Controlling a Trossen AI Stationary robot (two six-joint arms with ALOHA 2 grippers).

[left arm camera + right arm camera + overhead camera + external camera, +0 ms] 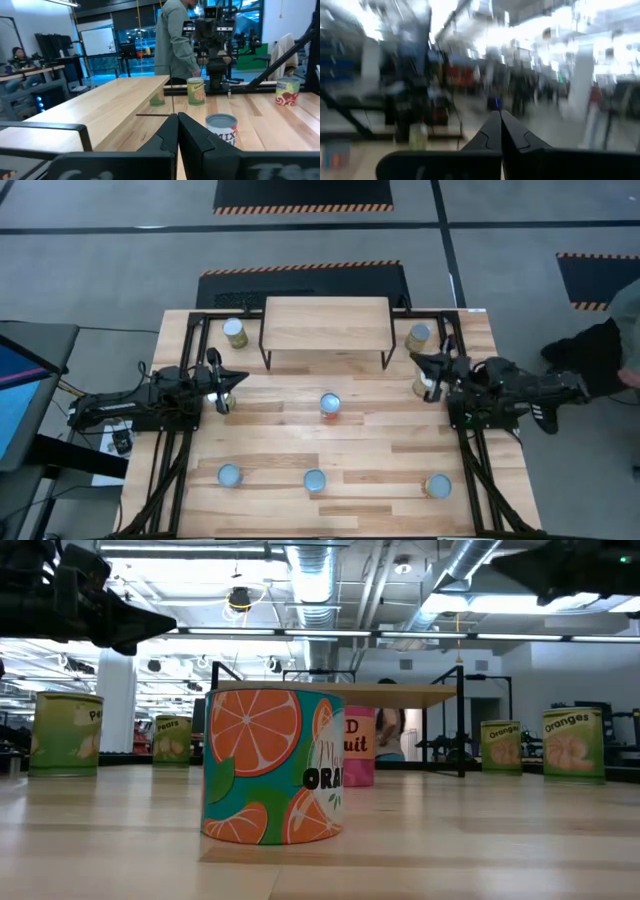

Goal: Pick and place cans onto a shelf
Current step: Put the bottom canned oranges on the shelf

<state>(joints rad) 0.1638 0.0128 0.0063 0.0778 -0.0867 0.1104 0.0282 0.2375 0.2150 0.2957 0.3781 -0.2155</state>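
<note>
Cans stand upright; one (223, 402) sits under the left gripper (222, 385), fingers (167, 135) clenched; another (424, 384) beside the right gripper (432, 376), fingers (492, 131) clenched.

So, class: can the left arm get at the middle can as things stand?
Probably yes. The left gripper sits beside the shelf, fingers closed, and bare table lies between it and the middle can.

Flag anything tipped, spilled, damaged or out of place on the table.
Nothing stands out. Every can in sight stands upright on the tabletop, from the middle can to the front row. The shelf sits square and bare. The left hand and right hand are both shut, holding nothing.
</note>
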